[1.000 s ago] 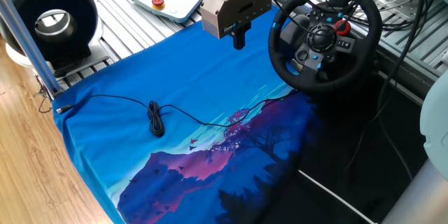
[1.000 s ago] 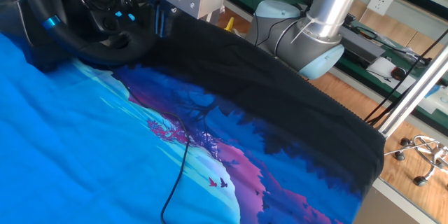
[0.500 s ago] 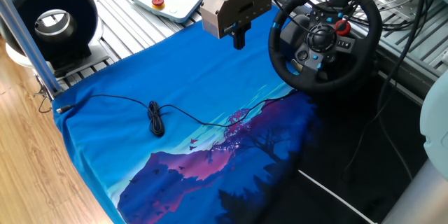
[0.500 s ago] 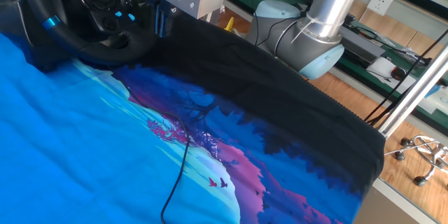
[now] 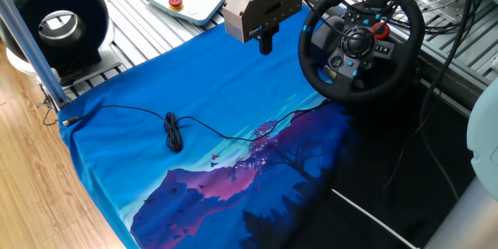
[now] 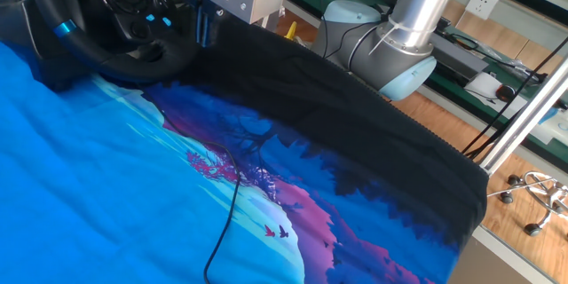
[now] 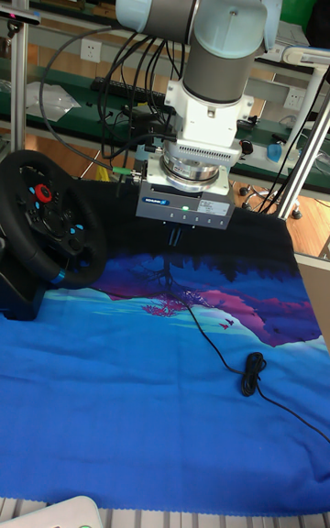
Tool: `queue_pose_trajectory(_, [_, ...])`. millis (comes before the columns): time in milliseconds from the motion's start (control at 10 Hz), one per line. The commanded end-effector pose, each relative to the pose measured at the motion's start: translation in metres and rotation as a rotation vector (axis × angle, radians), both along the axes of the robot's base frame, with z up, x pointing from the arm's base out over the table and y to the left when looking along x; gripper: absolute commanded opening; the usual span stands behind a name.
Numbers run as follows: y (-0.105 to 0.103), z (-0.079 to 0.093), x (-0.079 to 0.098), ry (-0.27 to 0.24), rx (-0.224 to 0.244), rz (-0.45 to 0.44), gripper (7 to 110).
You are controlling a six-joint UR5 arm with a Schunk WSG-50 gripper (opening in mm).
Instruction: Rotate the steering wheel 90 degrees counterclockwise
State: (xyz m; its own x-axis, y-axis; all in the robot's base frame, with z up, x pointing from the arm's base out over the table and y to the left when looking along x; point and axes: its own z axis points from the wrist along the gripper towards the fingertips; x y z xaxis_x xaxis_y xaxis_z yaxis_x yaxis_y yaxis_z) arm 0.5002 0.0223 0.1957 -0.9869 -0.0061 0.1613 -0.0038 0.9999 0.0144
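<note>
- Steering wheel (image 5: 363, 40) mounted at one edge of the worktop (image 5: 140, 62), beside the blue printed cloth (image 5: 179, 85); rim tilted, hub with red dial (image 5: 379, 29) facing the cloth.
- Blue stripe (image 6: 64, 28) visible on the rim, off to one side of the hub.
- Gripper (image 5: 265, 43) suspended above the cloth, near the wheel rim but apart from it; nothing held.
- Jaws appear close together, pointing down; exact gap too small to confirm.
- Thin black cable (image 5: 173, 131) lying loose across the cloth, running up to the base of the wheel.
- Step in hand, as judged: approach; no contact with the rim, rotation not yet begun.
- Next move calls for: travel sideways to the rim, jaws parted to span the padded rim or set against a spoke, then an arc about the hub, counterclockwise.
- Risk: slip on the padded rim during the arc.
</note>
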Motion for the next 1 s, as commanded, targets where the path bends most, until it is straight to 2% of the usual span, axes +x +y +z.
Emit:
queue_pose_trajectory(0, [0.0033, 0.0012, 0.0009, -0.004, 0.014, -0.003, 7])
queue_pose_trajectory(900, [0.0019, 0.0013, 0.001, -0.004, 0.009, 0.002, 7])
